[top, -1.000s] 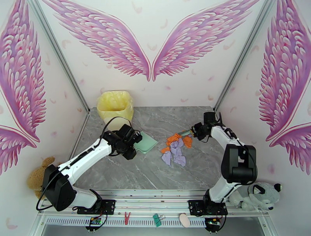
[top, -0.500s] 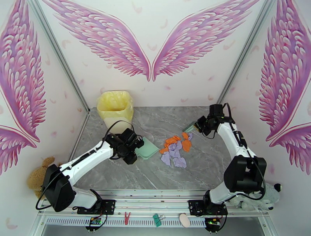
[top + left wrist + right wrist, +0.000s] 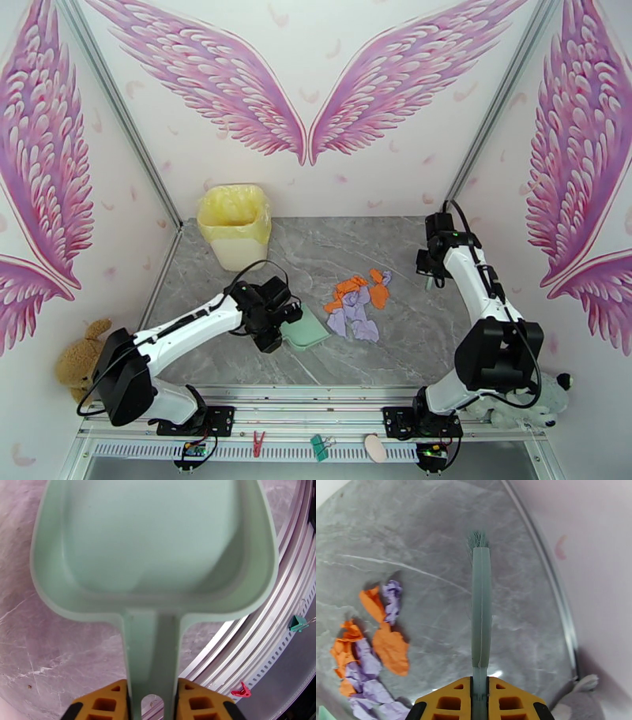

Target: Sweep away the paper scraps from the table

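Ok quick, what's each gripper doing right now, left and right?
Left gripper: shut on the dustpan handle.
Right gripper: shut on the brush handle.

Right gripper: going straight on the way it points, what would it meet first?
Likely the bare table, brush tip first; the scraps lie off to the side. Depth is unclear.
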`<state>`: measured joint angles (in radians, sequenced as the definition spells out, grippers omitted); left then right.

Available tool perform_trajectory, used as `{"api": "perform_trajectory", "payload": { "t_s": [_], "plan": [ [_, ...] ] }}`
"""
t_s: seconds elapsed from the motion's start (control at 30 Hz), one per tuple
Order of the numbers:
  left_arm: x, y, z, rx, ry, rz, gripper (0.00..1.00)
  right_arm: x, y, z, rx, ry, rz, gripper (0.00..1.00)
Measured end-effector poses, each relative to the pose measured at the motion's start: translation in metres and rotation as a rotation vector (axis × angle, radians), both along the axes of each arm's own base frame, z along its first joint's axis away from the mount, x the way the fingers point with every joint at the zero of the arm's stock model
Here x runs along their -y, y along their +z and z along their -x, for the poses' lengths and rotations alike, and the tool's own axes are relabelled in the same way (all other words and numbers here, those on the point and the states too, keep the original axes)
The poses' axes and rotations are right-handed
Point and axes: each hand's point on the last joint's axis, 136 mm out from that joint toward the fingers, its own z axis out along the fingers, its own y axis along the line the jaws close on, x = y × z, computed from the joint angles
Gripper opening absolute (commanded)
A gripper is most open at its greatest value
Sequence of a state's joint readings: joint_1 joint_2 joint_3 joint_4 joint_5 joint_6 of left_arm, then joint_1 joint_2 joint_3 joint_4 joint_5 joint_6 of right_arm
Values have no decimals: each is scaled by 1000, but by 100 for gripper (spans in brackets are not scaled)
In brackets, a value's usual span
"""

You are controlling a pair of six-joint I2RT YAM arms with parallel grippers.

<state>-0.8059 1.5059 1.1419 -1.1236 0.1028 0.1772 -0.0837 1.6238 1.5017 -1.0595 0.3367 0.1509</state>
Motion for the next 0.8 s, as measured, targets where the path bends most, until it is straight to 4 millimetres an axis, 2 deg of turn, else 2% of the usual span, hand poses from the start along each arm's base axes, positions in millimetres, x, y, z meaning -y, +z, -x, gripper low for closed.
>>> {"api": "perform_trajectory", "payload": {
  "t_s": [0.1, 0.2, 0.47, 0.53, 0.67, 0.8],
  "plan": [
    [6, -6, -1, -10, -26, -30, 0, 4, 5, -12, -32, 65, 112, 0],
    [12, -7, -6, -18, -36, -53, 0, -3, 6, -25, -62, 142, 217, 0],
    [30, -7, -17, -13, -57, -81, 0, -70, -21, -66, -168, 393, 420, 0],
    [30, -7, -15, -16, -64, -88, 0, -79, -24, -77, -173, 418, 445, 0],
    [28, -7, -8, -32, -76, -109, 0, -80, -22, -94, -162, 417, 481, 0],
    [24, -7, -6, -39, -78, -124, 0, -79, -21, -97, -163, 412, 499, 0]
  ]
}}
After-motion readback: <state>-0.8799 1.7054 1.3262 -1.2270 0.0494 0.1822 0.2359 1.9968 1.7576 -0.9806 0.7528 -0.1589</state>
